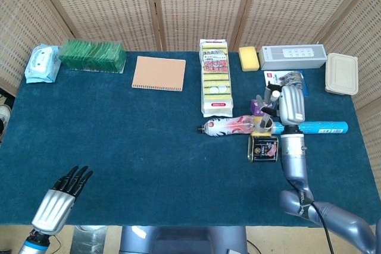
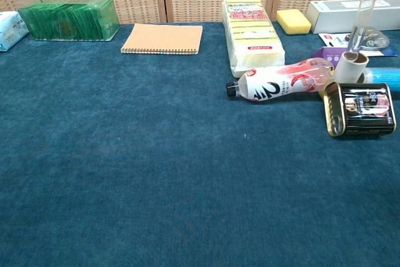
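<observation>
I hover my right hand (image 1: 290, 106) over the cluster on the right, fingers mostly closed above the paper roll (image 2: 350, 65) standing between the lying bottle (image 2: 281, 80) and the tin (image 2: 362, 108). My left hand (image 1: 58, 201) idles open at the near-left table (image 1: 119, 147) edge.

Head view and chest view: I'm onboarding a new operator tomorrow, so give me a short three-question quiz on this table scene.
1. True or false: the bottle stands upright.
2. Which lies nearest the right hand? A green box, B paper roll, C notebook.
3. Fill in: the left hand holds ____.

Key:
1. False; the bottle lies on its side, cap toward the robot's left.
2. B; the right hand hovers just above the paper roll, by the tin.
3. Nothing; it hangs open at the near table edge.
</observation>
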Controlling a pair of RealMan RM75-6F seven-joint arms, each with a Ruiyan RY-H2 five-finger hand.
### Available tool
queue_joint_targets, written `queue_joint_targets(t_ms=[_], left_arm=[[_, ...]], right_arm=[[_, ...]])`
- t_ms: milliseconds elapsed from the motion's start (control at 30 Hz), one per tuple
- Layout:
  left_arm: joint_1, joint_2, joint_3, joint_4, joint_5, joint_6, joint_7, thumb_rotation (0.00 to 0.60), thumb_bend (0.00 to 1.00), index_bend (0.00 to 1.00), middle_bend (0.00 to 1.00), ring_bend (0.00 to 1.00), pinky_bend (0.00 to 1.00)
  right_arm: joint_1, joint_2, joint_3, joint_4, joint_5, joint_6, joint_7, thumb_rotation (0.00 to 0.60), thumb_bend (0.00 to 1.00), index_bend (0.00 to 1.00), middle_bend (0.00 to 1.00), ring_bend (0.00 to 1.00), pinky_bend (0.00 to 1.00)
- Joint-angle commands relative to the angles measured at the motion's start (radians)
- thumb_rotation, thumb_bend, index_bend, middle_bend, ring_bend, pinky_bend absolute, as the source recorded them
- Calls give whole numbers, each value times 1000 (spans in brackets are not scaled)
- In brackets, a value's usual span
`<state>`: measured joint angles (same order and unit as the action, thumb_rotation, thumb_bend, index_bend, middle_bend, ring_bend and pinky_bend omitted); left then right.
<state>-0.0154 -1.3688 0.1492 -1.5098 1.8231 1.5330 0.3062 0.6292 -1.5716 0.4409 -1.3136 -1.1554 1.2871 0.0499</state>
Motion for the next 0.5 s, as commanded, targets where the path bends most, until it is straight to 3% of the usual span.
queue_joint_targets(t_ms=[33, 500], left_arm=[[0, -1, 0, 0, -1, -3, 2, 600, 207, 42, 78, 59, 256], [-1, -8, -1, -3, -11, -14, 12, 600, 207, 42, 78, 59, 256]], right_arm=[[12, -12, -4, 37, -12, -13, 23, 600, 401, 796, 1000, 1000, 1000], [28, 3, 10, 105, -14, -38, 62, 600, 401, 796, 1000, 1000, 1000]])
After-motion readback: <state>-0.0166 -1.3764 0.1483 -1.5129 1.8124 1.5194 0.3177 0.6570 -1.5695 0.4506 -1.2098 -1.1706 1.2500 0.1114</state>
